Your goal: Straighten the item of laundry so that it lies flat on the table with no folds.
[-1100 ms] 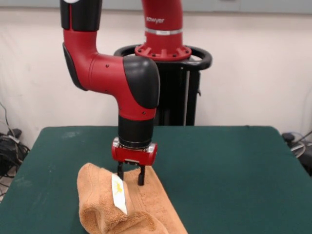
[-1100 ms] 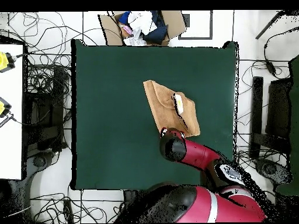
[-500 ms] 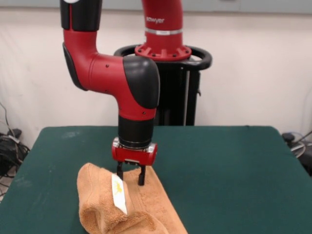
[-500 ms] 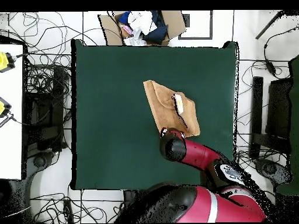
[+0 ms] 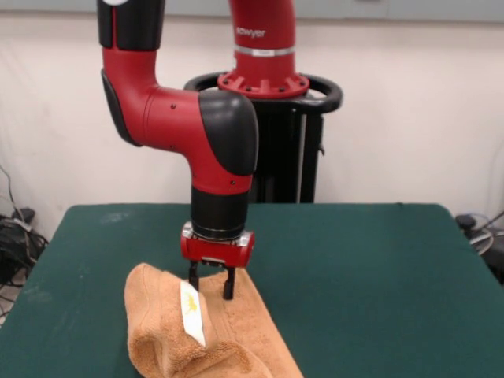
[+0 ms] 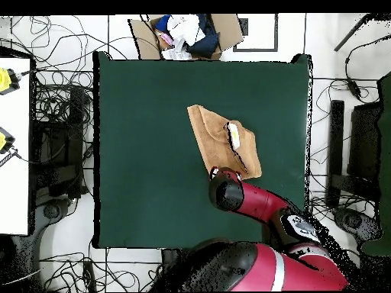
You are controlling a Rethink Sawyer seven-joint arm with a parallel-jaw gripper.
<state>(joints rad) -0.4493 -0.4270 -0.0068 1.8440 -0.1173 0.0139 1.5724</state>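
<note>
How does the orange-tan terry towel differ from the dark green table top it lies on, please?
The orange-tan terry towel is bunched and folded over itself; the dark green table top is flat and smooth. The towel is small and carries a white label; the table is far wider and plain. Both are soft-looking fabric surfaces.

In the front view we look down at a slant across the table (image 5: 378, 268) from its near edge, close enough that the towel (image 5: 197, 331) is cut by the bottom of the frame. In the overhead view we look straight down from high above, seeing the whole table (image 6: 145, 152) and surrounding floor. Both views share the tabletop, towel (image 6: 218, 137) and arm (image 6: 256, 202).
</note>
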